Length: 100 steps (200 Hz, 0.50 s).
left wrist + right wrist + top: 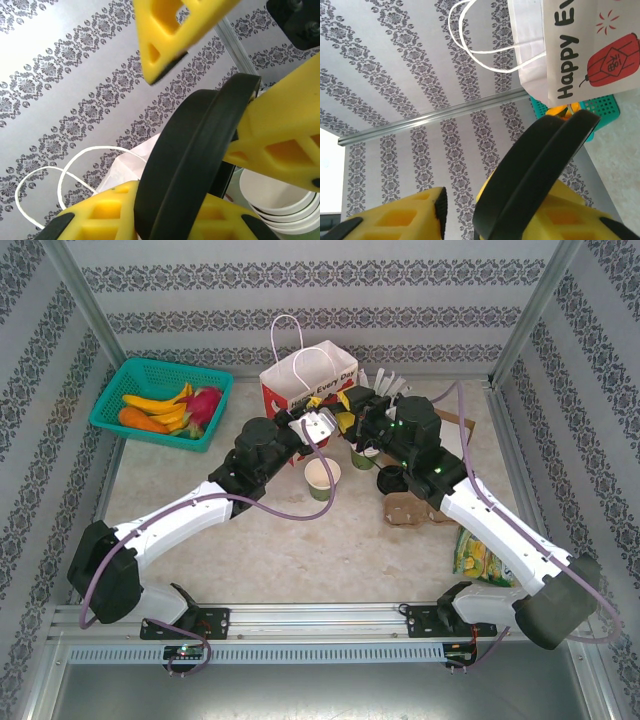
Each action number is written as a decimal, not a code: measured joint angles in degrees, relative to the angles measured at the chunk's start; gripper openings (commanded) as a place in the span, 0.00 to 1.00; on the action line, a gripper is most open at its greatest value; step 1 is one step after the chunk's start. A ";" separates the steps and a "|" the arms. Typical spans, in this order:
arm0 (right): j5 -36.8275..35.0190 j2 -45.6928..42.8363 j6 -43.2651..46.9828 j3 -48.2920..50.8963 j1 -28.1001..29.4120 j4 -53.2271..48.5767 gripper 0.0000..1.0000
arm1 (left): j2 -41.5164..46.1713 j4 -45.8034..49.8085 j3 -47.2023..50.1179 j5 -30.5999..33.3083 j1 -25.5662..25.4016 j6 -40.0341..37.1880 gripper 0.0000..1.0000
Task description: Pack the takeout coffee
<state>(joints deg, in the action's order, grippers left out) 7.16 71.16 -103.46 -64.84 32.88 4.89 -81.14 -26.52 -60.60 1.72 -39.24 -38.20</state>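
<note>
Nearest the lens, the left gripper (pixel 170 220) is nearly closed, pinching a black plastic lid (pixel 190 160) on edge. The right gripper (pixel 480 210) stands part-open around the same lid: one finger touches the disc, the other is clear of it. Near them on the counter (pixel 300 550), in front of the paper bag (pixel 300 375) and beside the stack of green cups (pixel 362 455), sits the takeout coffee (pixel 322 478). It is upright and uncovered, dark green outside, cream within. It looks light and thin-walled, easily crushed; a gentle hold across the wall below the rim would suit.
</note>
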 measured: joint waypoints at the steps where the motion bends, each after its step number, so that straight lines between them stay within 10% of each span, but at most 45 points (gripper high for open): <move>1: -0.04 0.00 0.02 0.02 0.00 0.07 0.38 | 0.00 0.00 0.00 0.00 0.00 0.00 0.00; 69: -1.81 0.04 -4.59 3.19 0.00 4.96 0.04 | 0.00 0.28 0.63 -0.17 0.00 0.81 0.00; 100: -2.21 0.04 -5.42 3.76 0.02 6.21 0.00 | 0.00 -0.13 0.92 -0.15 0.00 1.79 0.20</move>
<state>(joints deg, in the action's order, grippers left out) 4.95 71.20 -108.88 -61.08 32.91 11.09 -81.14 -26.65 -59.68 1.56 -39.24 -36.40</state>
